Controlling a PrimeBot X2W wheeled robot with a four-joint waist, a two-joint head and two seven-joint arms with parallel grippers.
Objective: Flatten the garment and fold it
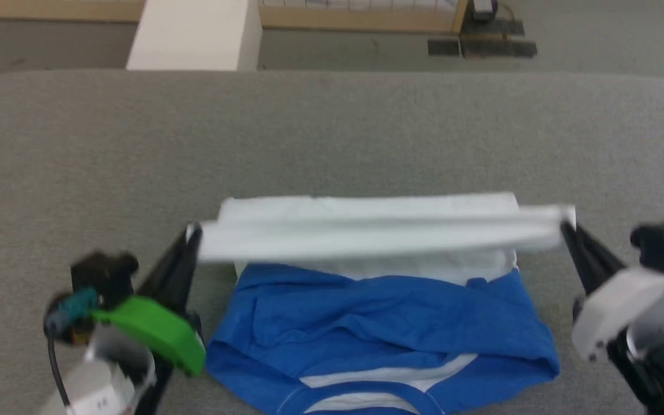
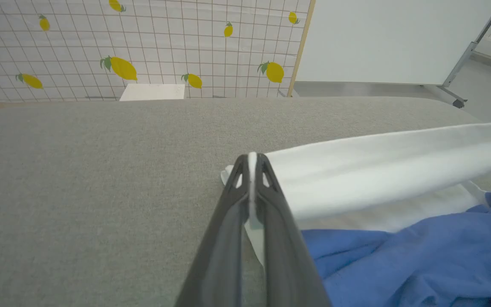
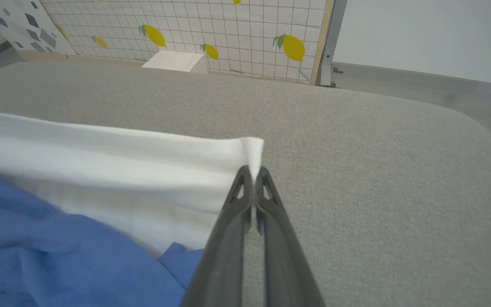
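The garment (image 1: 384,323) lies near the front of the grey table, blue sleeves folded across its white body, blue neckband at the near edge. Its white hem edge (image 1: 378,233) is lifted and stretched taut above the table between both grippers. My left gripper (image 1: 192,233) is shut on the hem's left corner (image 2: 252,170). My right gripper (image 1: 567,222) is shut on the hem's right corner (image 3: 252,155). The blue sleeve cloth (image 2: 420,260) lies under the raised white band (image 3: 113,162). The bear print and the lettering are hidden.
The grey padded table (image 1: 332,132) stretches far beyond the garment, with rounded far corners. Behind it stand a white box (image 1: 193,34) on the floor and a lemon-print grid wall (image 2: 143,42). A white board on a wheeled frame (image 2: 390,38) stands at the right.
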